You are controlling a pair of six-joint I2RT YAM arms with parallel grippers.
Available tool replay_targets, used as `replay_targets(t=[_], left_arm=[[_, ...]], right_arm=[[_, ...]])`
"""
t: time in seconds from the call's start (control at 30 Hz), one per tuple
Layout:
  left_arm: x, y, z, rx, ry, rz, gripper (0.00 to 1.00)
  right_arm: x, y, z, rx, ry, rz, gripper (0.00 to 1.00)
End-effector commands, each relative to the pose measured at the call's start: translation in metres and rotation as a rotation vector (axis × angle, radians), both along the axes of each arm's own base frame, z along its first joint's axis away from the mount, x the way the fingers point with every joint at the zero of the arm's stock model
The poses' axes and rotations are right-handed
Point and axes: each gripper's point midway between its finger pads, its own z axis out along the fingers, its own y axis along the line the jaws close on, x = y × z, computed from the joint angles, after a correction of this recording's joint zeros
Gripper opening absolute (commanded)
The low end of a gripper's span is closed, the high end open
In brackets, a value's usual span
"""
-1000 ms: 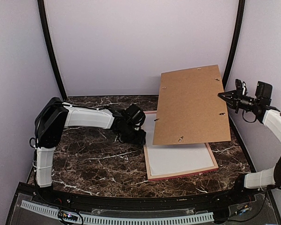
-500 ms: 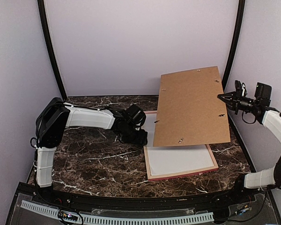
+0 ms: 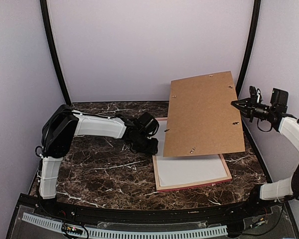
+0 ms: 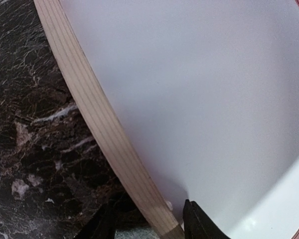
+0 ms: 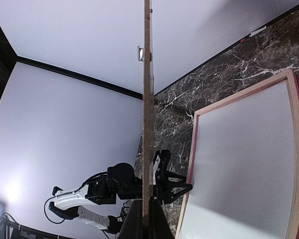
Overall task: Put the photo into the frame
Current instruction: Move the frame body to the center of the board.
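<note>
left arm nearer, jaws astride frame left rail, clamped or not unclear | frame flat on tabletop, lower centre-right, long axis up-picture | right arm jaws pinching backing board tilted above | photo not identifiable, white sheet fills frame

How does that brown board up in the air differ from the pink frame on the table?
The brown board is plain and solid, held tilted in the air by the right tool; the frame lies flat on the table, a pink rim around a white sheet. Both are large, thin rectangles.
</note>
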Motion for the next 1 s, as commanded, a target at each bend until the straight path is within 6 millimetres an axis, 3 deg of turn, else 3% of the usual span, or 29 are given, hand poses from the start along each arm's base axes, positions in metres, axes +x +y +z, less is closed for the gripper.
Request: replay_targets(t=[0.0, 0.37, 0.6, 0.77, 0.97], left_arm=[[-0.011, 0.026, -0.014, 0.120, 0.025, 0.015, 0.47], [-0.024, 0.074, -0.012, 0.166, 0.004, 0.075, 0.42], [-0.040, 0.112, -0.015, 0.190, 0.020, 0.096, 0.42], [-0.049, 0.137, -0.015, 0.189, 0.035, 0.106, 0.42], [-0.048, 0.142, -0.004, 0.120, 0.019, 0.081, 0.44]], right_arm=[[-0.005, 0.002, 0.007, -0.015, -0.054, 0.028, 0.00], [-0.016, 0.005, -0.018, -0.051, -0.003, 0.021, 0.00], [-0.030, 0.035, -0.046, -0.071, 0.048, 0.067, 0.00], [-0.039, 0.053, -0.054, -0.054, 0.064, 0.086, 0.00], [-0.047, 0.079, -0.066, -0.039, 0.084, 0.127, 0.00]])
